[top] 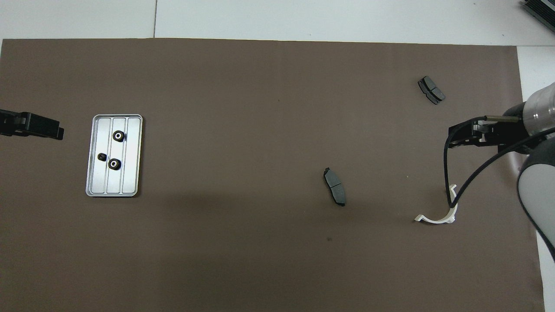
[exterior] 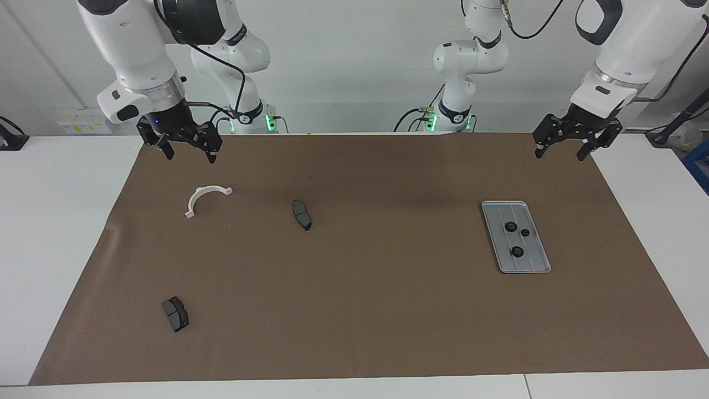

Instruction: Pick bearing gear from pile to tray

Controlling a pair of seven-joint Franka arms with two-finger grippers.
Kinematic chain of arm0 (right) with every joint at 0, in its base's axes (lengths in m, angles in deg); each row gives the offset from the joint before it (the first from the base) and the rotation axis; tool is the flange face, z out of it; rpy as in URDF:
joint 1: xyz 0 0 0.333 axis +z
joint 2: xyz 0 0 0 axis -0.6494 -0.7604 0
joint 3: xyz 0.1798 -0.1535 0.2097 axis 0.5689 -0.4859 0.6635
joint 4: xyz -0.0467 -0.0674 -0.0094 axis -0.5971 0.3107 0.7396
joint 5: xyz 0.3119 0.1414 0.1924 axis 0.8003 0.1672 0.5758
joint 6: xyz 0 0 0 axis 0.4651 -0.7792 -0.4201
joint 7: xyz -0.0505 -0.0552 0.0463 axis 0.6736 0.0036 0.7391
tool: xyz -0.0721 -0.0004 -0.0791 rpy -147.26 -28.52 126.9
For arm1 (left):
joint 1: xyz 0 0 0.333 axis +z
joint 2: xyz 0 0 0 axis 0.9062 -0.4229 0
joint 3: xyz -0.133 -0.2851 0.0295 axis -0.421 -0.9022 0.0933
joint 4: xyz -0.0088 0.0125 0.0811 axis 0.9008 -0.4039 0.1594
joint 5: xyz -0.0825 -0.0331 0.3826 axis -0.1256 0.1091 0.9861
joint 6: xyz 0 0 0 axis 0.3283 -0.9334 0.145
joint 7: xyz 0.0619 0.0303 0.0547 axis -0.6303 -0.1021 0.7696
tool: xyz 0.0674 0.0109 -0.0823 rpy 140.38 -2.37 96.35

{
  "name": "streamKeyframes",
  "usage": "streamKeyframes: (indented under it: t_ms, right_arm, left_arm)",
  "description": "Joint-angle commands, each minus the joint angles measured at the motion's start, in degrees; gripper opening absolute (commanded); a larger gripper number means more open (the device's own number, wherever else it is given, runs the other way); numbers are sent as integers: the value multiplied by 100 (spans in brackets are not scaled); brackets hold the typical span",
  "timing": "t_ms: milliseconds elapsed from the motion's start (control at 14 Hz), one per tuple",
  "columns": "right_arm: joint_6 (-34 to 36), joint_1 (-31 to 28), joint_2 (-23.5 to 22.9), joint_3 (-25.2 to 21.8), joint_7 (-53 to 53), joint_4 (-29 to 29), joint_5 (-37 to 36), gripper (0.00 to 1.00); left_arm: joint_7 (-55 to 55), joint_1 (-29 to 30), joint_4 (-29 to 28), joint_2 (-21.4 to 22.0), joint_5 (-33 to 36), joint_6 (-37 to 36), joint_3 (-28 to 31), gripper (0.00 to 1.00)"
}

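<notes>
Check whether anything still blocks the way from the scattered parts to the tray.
Nothing visible does. The brown mat lies bare between the nearer dark pad and the tray, which already holds three small black gears. No gear remains among the white bracket and the pads. Both hands hang raised, apart.

Brown mat [exterior: 354, 310] on white table [exterior: 55, 221]

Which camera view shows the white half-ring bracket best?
The facing view shows the white half-ring bracket best: its whole arc and both end tabs lie unobstructed on the brown mat. In the overhead view, the bracket is crossed by a black cable, which hides part of it.
</notes>
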Motion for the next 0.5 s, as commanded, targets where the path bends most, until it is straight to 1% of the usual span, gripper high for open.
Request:
streamKeyframes:
  t_ms: [0, 430]
  right_arm:
    - [-160, -35, 130, 47, -29, -169, -12, 100]
    - [-160, -27, 138, 48, -38, -178, -3, 100]
  left_arm:
    - [378, -64, -257, 189, 100, 158, 17, 100]
    - [379, -29, -257, 197, 100, 131, 25, 100]
